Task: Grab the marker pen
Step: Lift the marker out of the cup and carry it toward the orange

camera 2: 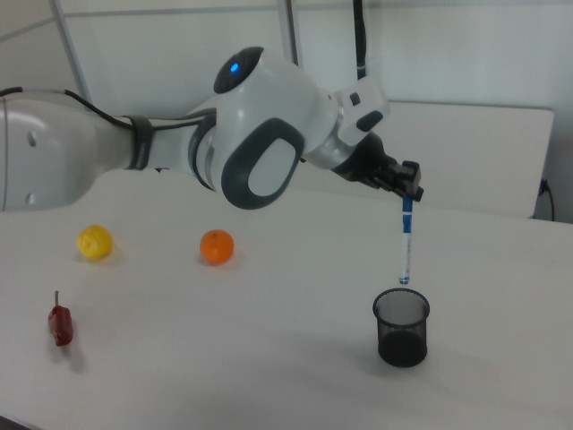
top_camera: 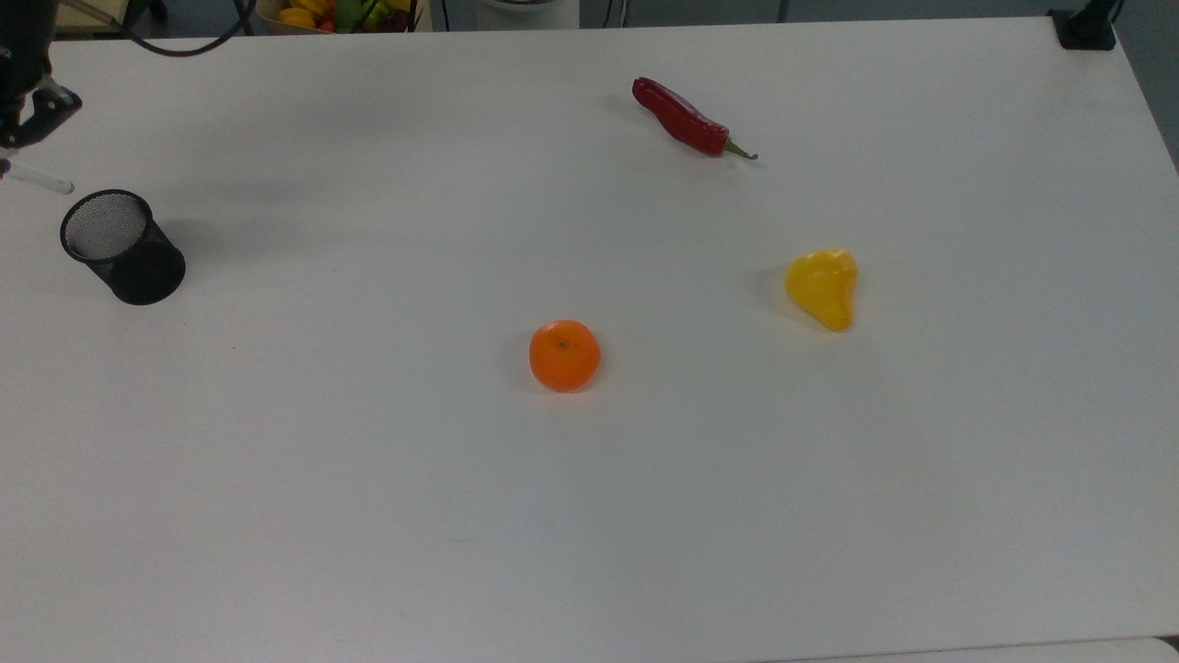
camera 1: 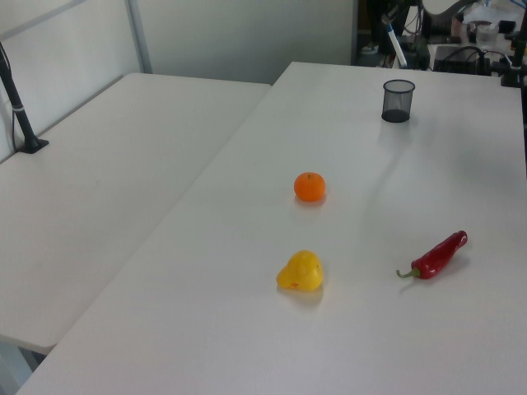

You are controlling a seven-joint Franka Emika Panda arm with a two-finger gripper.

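Franka Panda arm extended, gripper [camera 2: 407,192] raised and pointing downward.

In the right view the white arm reaches from that view's left edge toward its right, a large white-and-grey joint housing with a blue indicator light at mid-span and a dark cable running along the forearm. Beyond the wrist, the black gripper angles down with its jaws closed on the blue upper end of the marker pen [camera 2: 406,242], which hangs near-vertical beneath them. In the top view part of the black gripper shows at the upper left corner.
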